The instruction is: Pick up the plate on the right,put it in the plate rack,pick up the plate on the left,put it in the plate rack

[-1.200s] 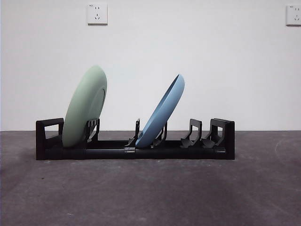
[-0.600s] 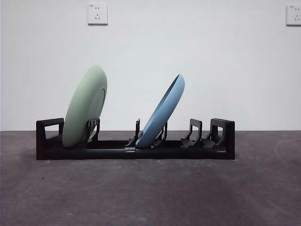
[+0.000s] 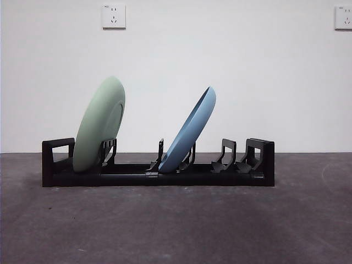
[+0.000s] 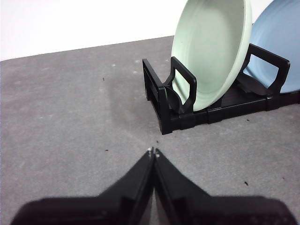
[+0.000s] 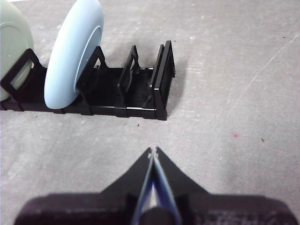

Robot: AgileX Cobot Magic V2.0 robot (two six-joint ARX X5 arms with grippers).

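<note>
The long black plate rack (image 3: 158, 169) stands across the middle of the grey table. A pale green plate (image 3: 99, 125) leans in its left end slots, and a light blue plate (image 3: 188, 132) leans in the middle slots. Seen from the left wrist, the green plate (image 4: 210, 51) and the rack's boxy end (image 4: 164, 96) lie ahead of my left gripper (image 4: 153, 151), which is shut and empty over bare table. In the right wrist view my right gripper (image 5: 153, 150) is shut and empty, short of the rack's other end (image 5: 161, 77), with the blue plate (image 5: 75, 51) beyond.
Two wall sockets (image 3: 113, 16) sit high on the white wall behind. Neither arm appears in the front view. Grey tabletop (image 3: 176, 225) stretches in front of the rack, and a faint pale scratch (image 5: 262, 70) crosses it on the right arm's side.
</note>
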